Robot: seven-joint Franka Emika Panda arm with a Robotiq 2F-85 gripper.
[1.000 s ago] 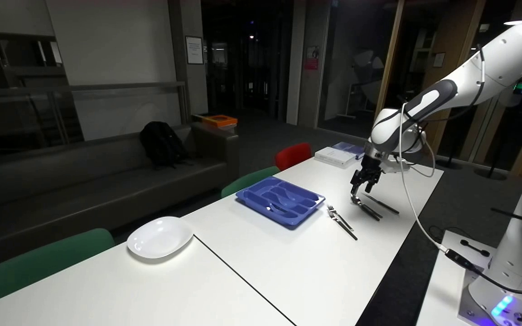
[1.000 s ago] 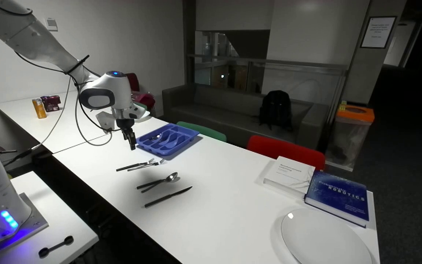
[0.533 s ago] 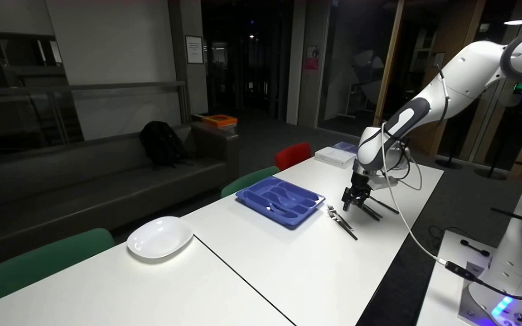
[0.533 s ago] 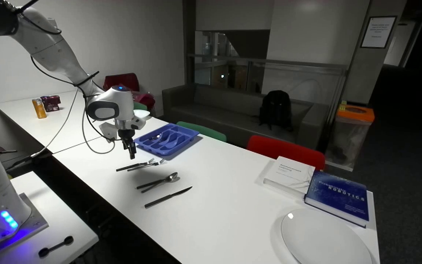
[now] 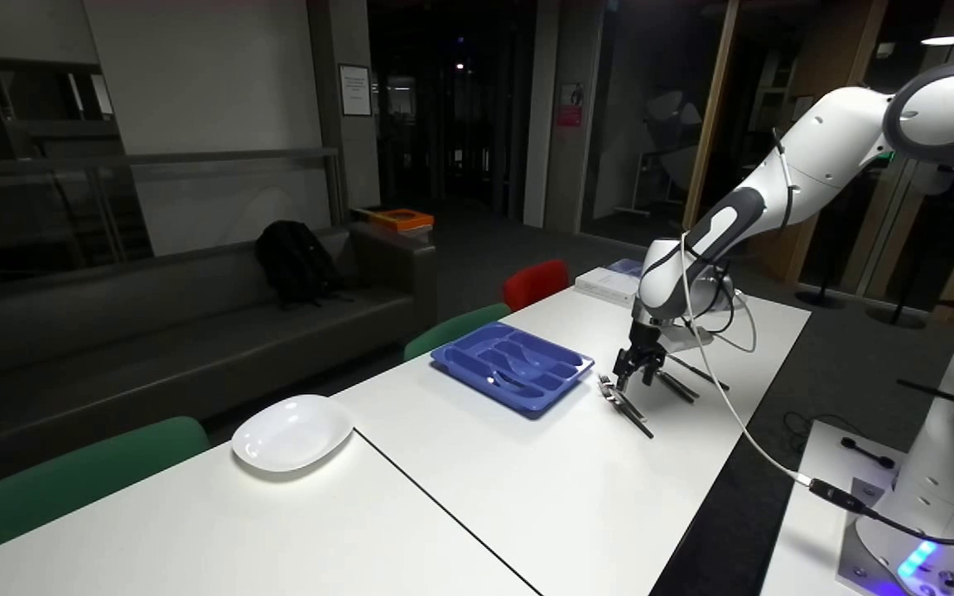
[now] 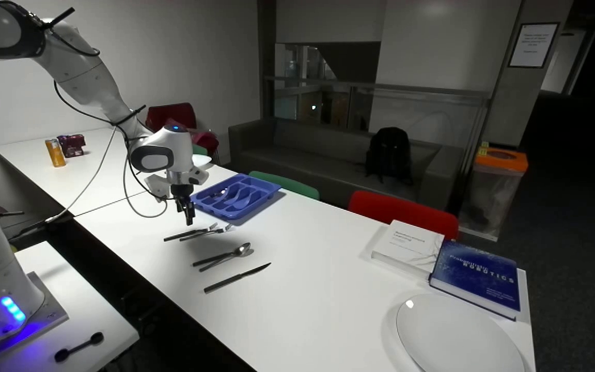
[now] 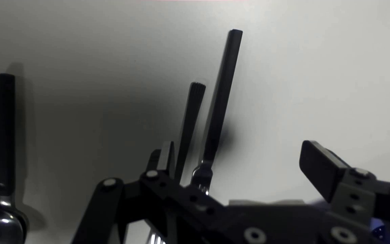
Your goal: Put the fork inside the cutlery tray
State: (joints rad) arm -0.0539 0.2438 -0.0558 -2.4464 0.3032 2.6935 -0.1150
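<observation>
Two forks with black handles lie close together on the white table; one (image 5: pixel 636 420) shows beside the other (image 5: pixel 629 406). Both also show in the other exterior picture, one (image 6: pixel 186 235) by the other (image 6: pixel 207 233). The blue cutlery tray (image 5: pixel 481 387) is beside their tines; it shows too in an exterior view (image 6: pixel 220 213). My gripper (image 5: pixel 634 382) is open and empty, low above the forks (image 6: pixel 189 219). In the wrist view the fingers (image 7: pixel 238 152) are wide apart. The fork handles (image 7: pixel 225 81) appear between them, near the left finger; the tines are mostly hidden.
Spoons (image 6: pixel 239 250) and a knife (image 6: pixel 238 278) lie beside the forks. A white dish (image 5: pixel 292 434) and a white plate (image 6: pixel 457 333) are farther off. A white book (image 6: pixel 408 245) and a blue book (image 6: pixel 475 276) lie near the far end. A shiny item sits in the tray.
My gripper has come down and moved from above the spoons toward the forks and the tray. It stays open. The forks, tray and other cutlery have not moved.
</observation>
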